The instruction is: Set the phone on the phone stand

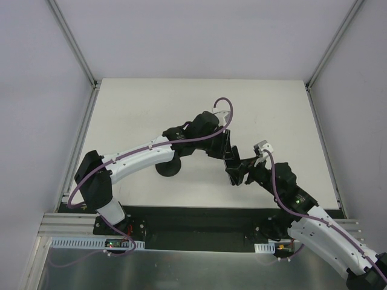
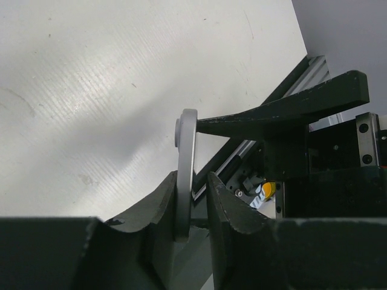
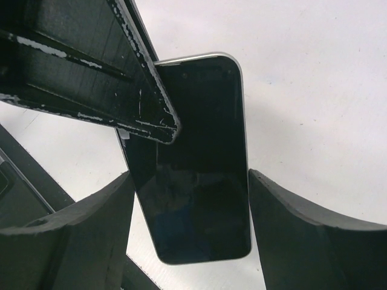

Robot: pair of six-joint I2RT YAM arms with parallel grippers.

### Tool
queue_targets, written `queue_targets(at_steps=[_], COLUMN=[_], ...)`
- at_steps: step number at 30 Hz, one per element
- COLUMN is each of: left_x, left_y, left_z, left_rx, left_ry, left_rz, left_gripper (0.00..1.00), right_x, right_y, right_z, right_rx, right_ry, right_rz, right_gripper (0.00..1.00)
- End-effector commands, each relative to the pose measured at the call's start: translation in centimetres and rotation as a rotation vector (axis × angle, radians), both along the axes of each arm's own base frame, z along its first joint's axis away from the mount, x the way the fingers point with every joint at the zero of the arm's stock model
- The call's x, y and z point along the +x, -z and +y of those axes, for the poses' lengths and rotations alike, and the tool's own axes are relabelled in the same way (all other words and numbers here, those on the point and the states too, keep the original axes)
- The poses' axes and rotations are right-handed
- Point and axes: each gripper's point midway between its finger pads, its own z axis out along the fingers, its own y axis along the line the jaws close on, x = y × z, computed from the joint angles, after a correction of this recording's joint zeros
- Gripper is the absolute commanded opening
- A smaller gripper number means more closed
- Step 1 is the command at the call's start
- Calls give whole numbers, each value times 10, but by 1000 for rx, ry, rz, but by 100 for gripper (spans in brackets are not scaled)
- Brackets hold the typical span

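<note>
Plainly, left end effector (image 2: 190,181) is still closing around the phone (image 3: 193,175), right end effector (image 3: 191,184) straddles it, grip unclear; mistimed release could drop it before the phone stand (image 1: 169,168) at nine o'clock.

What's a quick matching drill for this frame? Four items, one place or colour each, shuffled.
Items:
1. phone
2. phone stand
3. table
4. cable

Matches:
a. white
b. purple
c. on the table, partly hidden under the left arm
d. inside both the left gripper and the right gripper

Pairs: 1-d; 2-c; 3-a; 4-b
</note>
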Motion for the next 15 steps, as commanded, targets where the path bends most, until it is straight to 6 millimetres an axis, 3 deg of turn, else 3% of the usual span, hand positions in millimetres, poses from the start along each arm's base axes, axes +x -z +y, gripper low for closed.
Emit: queue_targets(at_steps=[1, 4, 6, 8, 9, 11, 12, 14, 15], left_x=[-6, -9, -11, -12, -14, -11, -13, -16, -19], left_y=[-18, -20, -24, -25, -35, -37, -56, -63, -84], left_z=[-12, -9, -5, 0, 5, 17, 28, 43, 57], left_rx=[-47, -48, -53, -50, -66, -54, -81, -81, -115], left_ry=[42, 52, 56, 59, 55, 24, 6, -8, -31], left_rz=[-15, -27, -41, -56, -78, -123, -163, -212, -265], left_gripper=[16, 3, 0, 0, 0, 0, 0, 0, 0], right_x=[2, 2, 3, 1, 1, 2, 2, 4, 4], right_y=[-47, -46, -47, -43, -46, -44, -41, -38, -37], right_z=[7, 7, 8, 9, 10, 7, 4, -2, -2], right_rx=[87, 87, 88, 76, 72, 57, 39, 15, 7], right_ry=[-25, -20, -19, -26, -31, -14, -4, 28, 31], right_rz=[-106, -98, -92, -73, -68, -55, -37, -18, -12], right_gripper=[1, 1, 3, 21, 49, 64, 76, 84, 88])
